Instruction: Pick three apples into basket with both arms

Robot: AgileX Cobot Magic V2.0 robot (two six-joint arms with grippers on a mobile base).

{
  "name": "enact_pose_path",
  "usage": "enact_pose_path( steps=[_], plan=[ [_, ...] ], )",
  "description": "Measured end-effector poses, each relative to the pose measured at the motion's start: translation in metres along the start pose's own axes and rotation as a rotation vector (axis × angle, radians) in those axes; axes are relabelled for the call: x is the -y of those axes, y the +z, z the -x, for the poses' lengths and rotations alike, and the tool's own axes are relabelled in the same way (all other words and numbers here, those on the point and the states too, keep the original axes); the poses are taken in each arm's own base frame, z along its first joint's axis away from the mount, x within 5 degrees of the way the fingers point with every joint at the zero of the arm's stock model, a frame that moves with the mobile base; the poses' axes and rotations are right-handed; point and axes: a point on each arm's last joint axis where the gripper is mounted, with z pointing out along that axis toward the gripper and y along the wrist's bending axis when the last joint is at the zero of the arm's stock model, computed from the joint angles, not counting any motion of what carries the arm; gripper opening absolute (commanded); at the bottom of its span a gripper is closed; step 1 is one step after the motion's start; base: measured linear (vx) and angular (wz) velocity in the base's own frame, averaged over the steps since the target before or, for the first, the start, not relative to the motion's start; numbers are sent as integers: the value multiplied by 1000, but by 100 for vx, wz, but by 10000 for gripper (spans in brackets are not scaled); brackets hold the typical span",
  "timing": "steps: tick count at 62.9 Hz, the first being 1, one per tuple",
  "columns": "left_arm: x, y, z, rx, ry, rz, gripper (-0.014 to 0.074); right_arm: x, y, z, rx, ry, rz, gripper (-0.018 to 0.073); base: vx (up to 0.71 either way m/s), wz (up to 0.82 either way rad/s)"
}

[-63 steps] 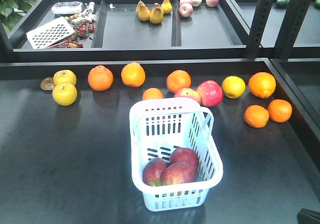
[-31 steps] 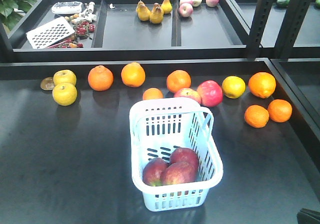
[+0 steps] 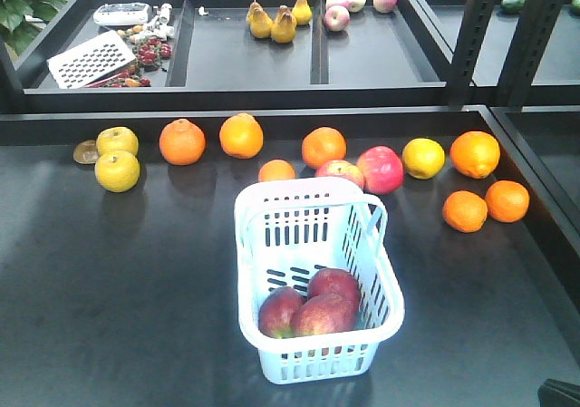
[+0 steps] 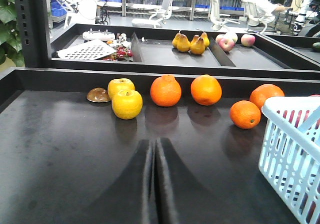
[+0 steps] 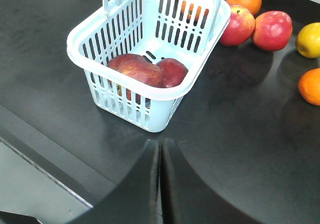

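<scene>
Nothing has moved since the earlier front frames: the basket, the fruit inside it and the row of fruit behind it all lie where they did. My left gripper (image 4: 154,184) has its two dark fingers pressed together with only a thin seam between them, holding nothing, above bare bench (image 4: 60,154). My right gripper (image 5: 160,184) is likewise closed to a thin seam and empty, hanging over the bench near its front edge. Just beyond the right gripper stands the basket (image 5: 200,79), pale blue-white with slotted sides, upright on the bench, its handle folded toward the far end. All three apples (image 3: 313,309) lie inside it, crowded together at the near end and touching one another; from the right wrist view they show dark red through the slots. From the left wrist view the basket's corner sits at the right edge, well apart from my left gripper. Behind the basket, a brighter pink-red apple (image 3: 381,169) and a paler red one (image 3: 340,171) sit side by side near its far rim, with a small orange (image 3: 276,170) just to their left. Farther along the back wall lie more oranges (image 3: 182,141) and three yellow fruits (image 3: 118,170). On the shelf beyond are pears (image 3: 274,19) and a grater (image 3: 91,58).
</scene>
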Motion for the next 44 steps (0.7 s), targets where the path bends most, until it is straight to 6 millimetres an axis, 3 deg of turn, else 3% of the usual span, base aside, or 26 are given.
enact_pose_path(
  steps=[31,38,44],
  plan=[
    [0,0,0,0,0,0,-6,1,1,0,11,-1,-7,-8,0,0],
    [0,0,0,0,0,0,-6,2,11,-5,61,6,-31,-8,0,0],
    [0,0,0,0,0,0,-6,4,30,-23,101,54,-77,-8,0,0]
  ],
)
